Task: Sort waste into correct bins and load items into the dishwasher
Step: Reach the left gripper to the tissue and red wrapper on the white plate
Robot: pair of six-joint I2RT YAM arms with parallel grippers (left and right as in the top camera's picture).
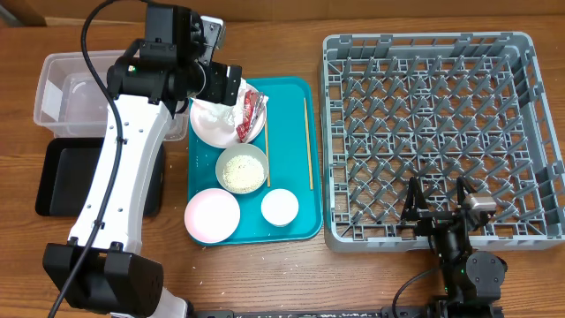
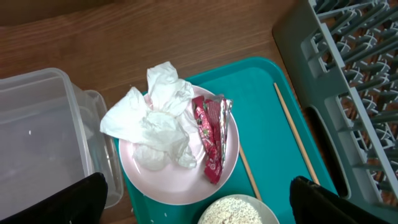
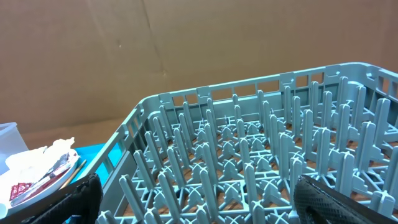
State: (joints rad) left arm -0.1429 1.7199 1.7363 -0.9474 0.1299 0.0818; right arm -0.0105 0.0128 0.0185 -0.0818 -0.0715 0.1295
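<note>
Left wrist camera first, Sam: the left gripper (image 2: 196,188) has its jaws spread wide, one black finger in each lower corner. It hangs above the large white round plate (image 2: 163,188).

And that plate is carrying the waste, Jo. The crumpled white paper napkins (image 2: 155,118) are heaped on its left half. The small red snack wrapper (image 2: 211,134) lies right against them.

Just toward the arm's base from it sits the whitish round bowl (image 1: 220,170), with the loose whitish rice-like grains (image 1: 242,170) inside.

All of that rides on the teal rectangular serving tray (image 1: 291,97). The smaller pink plate (image 1: 212,215) and the small white cup (image 1: 280,207) sit side by side at its front edge. The two thin wooden chopsticks (image 1: 307,141) lie lengthwise, one beside the bowl and one nearer the rack.

Left of the tray are the clear rectangular plastic tub (image 1: 44,88) and, next to it, the shallow black rectangular tray (image 1: 62,177).

On the other side, the right gripper (image 1: 437,190) shows jaws apart too. It is poised at the near rim of the large square grey plastic dish rack (image 1: 424,40), pegs upright ahead of it.

Everything stands on the brown wooden counter (image 1: 291,283).
</note>
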